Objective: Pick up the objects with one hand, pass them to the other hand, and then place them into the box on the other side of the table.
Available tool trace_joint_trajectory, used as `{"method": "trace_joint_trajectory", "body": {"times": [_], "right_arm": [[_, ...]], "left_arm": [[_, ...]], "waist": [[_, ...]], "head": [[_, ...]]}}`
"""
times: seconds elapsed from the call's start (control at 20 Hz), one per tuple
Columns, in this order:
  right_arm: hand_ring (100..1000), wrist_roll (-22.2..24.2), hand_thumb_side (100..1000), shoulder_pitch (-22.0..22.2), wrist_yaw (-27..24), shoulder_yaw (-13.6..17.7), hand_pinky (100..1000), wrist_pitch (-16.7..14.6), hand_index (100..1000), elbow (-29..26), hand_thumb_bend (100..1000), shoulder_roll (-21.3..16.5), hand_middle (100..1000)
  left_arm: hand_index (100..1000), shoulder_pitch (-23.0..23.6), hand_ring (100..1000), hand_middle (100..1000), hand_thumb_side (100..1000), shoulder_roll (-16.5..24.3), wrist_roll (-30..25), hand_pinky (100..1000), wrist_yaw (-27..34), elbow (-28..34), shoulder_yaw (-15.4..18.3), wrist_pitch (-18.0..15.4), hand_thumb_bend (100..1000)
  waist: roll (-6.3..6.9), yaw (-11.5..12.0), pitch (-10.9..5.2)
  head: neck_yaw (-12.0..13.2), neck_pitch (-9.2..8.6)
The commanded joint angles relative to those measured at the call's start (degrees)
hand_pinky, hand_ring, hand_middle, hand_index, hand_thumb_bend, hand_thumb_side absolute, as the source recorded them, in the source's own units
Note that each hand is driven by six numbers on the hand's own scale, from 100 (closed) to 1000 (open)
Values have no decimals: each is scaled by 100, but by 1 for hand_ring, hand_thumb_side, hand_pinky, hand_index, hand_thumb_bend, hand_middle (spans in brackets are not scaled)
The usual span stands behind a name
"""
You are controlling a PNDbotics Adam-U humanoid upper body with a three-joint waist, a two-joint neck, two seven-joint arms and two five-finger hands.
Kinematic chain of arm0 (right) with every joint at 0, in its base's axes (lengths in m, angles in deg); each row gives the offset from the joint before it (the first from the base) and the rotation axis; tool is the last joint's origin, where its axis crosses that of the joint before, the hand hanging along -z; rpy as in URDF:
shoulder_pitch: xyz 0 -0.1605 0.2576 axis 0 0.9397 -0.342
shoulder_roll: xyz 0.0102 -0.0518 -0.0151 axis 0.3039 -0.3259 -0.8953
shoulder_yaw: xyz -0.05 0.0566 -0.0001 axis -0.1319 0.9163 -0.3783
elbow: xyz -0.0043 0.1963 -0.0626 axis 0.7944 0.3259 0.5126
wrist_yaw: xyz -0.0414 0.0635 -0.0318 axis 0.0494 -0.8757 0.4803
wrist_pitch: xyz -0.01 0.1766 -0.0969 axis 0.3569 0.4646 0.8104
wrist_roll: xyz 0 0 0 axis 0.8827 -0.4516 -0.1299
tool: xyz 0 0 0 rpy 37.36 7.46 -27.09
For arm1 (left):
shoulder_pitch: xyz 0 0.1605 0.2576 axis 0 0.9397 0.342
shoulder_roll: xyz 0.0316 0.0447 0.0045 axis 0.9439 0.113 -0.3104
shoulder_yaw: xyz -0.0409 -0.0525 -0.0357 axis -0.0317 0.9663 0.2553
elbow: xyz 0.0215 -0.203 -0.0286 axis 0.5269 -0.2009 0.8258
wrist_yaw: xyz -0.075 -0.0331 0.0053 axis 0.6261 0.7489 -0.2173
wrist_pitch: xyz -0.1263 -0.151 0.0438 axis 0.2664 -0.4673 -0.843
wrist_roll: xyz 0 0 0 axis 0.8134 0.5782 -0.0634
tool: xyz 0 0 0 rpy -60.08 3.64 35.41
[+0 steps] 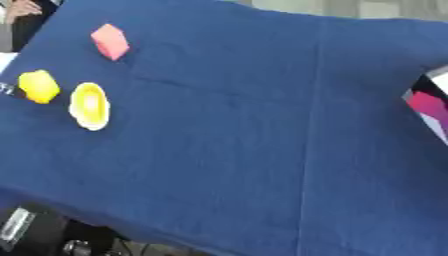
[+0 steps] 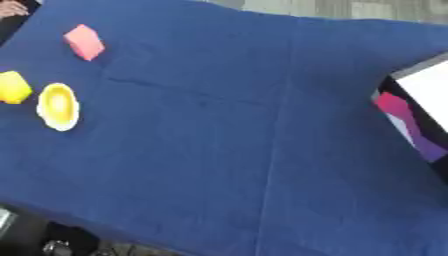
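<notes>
Blue cloth (image 1: 245, 150) covers the whole table, and on its left part lie three small things: a pink block-shaped object (image 1: 110, 41) farthest back, a yellow rounded lump (image 1: 38, 86) near the left edge, and just beside it a yellow ring-like piece with a pale rim (image 1: 89, 105). All three rest on the cloth, apart from one another. At the right edge stands what seems to be the box (image 2: 411, 120), dark-walled with pink and purple on its side, cut off by the frame so its inside cannot be judged. Neither robot hand shows in either view, so their state cannot be told. By this layout the task looks barely begun: nothing lifted, nothing passed, every object well apart from the box.
</notes>
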Motion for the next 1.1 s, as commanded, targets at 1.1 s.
{"method": "trace_joint_trajectory", "body": {"times": [1.1], "right_arm": [[929,86,460,-77,18,7,870,-4,940,6,498,-147,830]], "left_arm": [[694,-524,814,716,302,-346,-41,793,-929,-454,-209,-89,599]], "waist": [[11,3,24]], "head": [[95,-16]]}}
